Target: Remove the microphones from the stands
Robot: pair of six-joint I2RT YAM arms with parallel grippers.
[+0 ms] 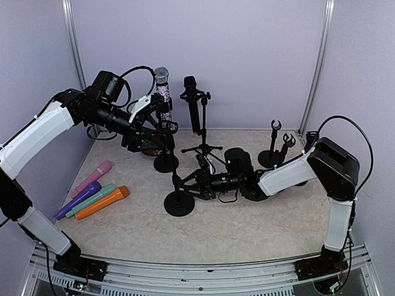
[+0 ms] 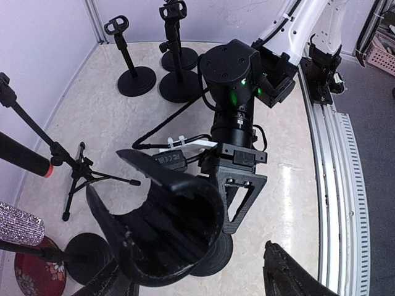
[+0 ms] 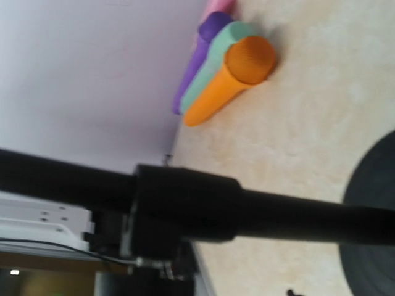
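Jaws of left gripper stood apart at the stand. Right gripper's hold was unclear. A slip risked toppling it.

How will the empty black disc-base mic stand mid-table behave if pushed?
The black disc-base stand looks tippy: thin tall pole, small base, so a high push probably topples it. The rigid-looking pole likely won't flex. Low pushes may just slide it.

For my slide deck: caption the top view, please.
Left gripper near the glitter mic, right gripper at a black stand, four coloured mics lying left.
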